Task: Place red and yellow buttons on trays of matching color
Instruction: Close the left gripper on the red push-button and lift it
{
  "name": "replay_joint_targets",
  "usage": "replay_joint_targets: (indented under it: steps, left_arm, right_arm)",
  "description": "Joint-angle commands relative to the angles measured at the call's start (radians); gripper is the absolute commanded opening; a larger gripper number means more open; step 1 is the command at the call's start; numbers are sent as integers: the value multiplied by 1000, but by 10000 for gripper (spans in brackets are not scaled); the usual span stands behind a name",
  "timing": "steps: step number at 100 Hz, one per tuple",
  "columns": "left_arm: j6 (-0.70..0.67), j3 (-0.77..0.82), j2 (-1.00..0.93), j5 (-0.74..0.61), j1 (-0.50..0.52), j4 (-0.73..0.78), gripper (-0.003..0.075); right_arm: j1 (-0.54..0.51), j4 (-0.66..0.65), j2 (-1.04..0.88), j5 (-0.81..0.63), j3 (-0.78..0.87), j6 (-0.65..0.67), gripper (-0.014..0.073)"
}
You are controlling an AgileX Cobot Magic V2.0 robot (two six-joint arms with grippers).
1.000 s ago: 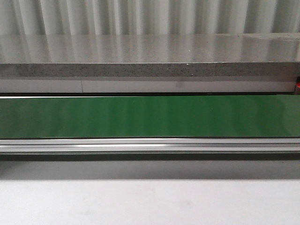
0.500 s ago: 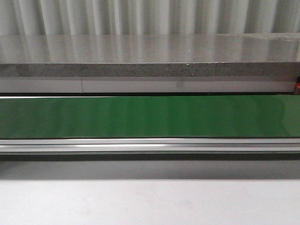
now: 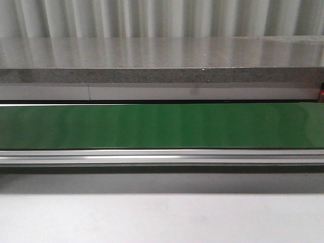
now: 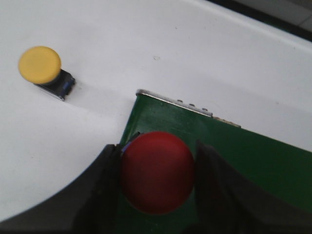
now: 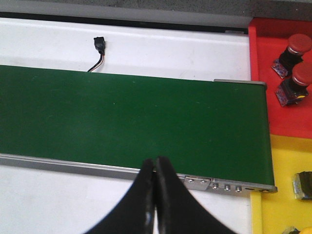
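My left pincer (image 4: pixel 158 187) gripped one round red-domed plastic button (image 4: pixel 157 171) above the green conveyor belt's (image 4: pixel 253 161) end, light, rigid and slick-capped I judged, best held at its sides; one yellow-capped button (image 4: pixel 40 64) stood on the white counter (image 4: pixel 146 48), my right pincer (image 5: pixel 155 187) closed empty.

Red button (image 4: pixel 157 178) between the black fingers of the left gripper (image 4: pixel 158 183), over dark green belt (image 4: pixel 253 161). Yellow button (image 4: pixel 40 64) on a dark base, well off to the side on white table (image 4: pixel 97 44). Right gripper (image 5: pixel 155 195) black, green belt under it; beyond the belt end a red tray (image 5: pixel 285 124) with two red buttons (image 5: pixel 292 50), yellow tray (image 5: pixel 287 190) beside it. Front view: green belt, silver rail (image 3: pixel 162 157), speckled grey ledge (image 3: pixel 162 75).
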Motion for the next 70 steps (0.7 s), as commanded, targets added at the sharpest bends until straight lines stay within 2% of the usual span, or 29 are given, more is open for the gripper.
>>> replay_joint_targets:
  steps: [1,46,53,60,70]
  left_arm:
    - [5,2,-40,-70,-24,-13,-20]
    - [11,71,-28,-107,-39,-35,-1]
    - [13,71,-28,-105,-39,-35,66]
    - [30,71,-28,-103,-39,-36,178]
    - [40,71,-28,-93,-39,-40,399]
  right_arm:
    - [1,9,-5,-52,-24,-8,-67]
    - [1,9,-5,-52,-24,-8,-67]
    - [1,9,-5,-52,-24,-8,-67]
    - [1,9,-5,-52,-24,-8,-67]
    - [1,9,-5,-52,-24,-8,-67]
